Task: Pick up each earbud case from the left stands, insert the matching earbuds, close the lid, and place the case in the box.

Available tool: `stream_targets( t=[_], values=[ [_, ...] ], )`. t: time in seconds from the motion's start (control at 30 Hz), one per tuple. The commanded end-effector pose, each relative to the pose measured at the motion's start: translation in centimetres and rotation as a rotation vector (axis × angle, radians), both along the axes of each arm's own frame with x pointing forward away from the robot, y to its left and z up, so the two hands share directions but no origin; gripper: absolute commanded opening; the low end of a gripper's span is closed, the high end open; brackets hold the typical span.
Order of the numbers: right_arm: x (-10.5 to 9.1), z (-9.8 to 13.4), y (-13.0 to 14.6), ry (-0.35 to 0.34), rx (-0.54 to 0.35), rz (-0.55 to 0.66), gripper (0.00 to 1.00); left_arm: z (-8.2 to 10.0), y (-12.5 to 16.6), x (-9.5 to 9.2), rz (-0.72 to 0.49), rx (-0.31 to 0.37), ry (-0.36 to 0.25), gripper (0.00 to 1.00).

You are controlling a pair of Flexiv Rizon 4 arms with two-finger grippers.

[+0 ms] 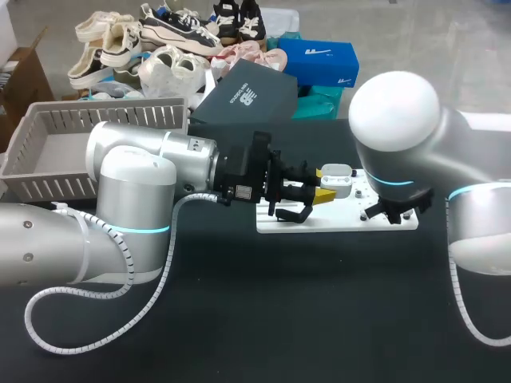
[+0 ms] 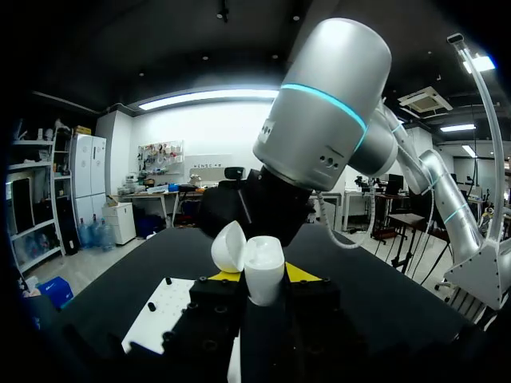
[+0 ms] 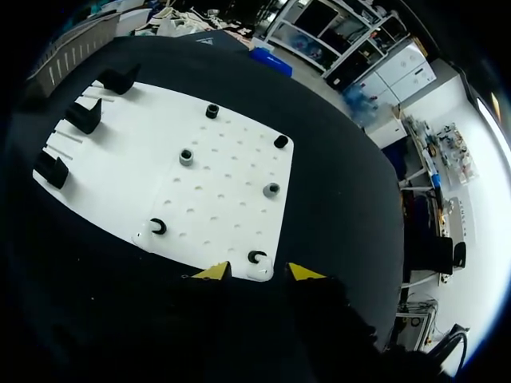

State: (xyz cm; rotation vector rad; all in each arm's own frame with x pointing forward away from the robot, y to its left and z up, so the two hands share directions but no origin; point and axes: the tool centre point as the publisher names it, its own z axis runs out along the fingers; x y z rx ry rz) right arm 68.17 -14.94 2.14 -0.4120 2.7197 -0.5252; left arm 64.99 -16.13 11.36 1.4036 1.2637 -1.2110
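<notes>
My left gripper (image 2: pixel 263 281) is shut on a white earbud case (image 2: pixel 263 271), held upright with its lid (image 2: pixel 230 246) swung open. In the head view that case (image 1: pixel 336 179) hangs over the white stand board (image 1: pixel 335 221), at the left gripper (image 1: pixel 326 190). My right gripper (image 3: pixel 259 271) is low over the board's (image 3: pixel 223 159) near edge. Its yellow tips stand either side of a white earbud (image 3: pixel 259 277) in a black ring holder, with small gaps showing. A second earbud (image 3: pixel 144 235) sits by another ring. Three black case stands (image 3: pixel 84 116) are empty.
A grey slatted basket (image 1: pixel 48 152) stands at the table's far left. A dark grey box (image 1: pixel 243 96) lies behind the board. Several black pegs (image 3: pixel 186 156) stick up from the board. My right arm's wrist (image 1: pixel 395 120) hangs over the board's right end.
</notes>
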Motion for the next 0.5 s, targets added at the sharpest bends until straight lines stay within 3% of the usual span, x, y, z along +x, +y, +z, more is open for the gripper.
stream_targets(
  t=[0.03,0.5],
  values=[
    [0.34,-0.25,0.05,0.006,-0.003,-0.003,0.39,-0.04,-0.04,0.02,0.001,0.001,0.000,0.00],
    [0.47,-0.63,-0.31,0.013,-0.007,-0.018,0.29,-0.04,-0.04,0.02,0.001,0.001,0.000,0.00]
  ],
)
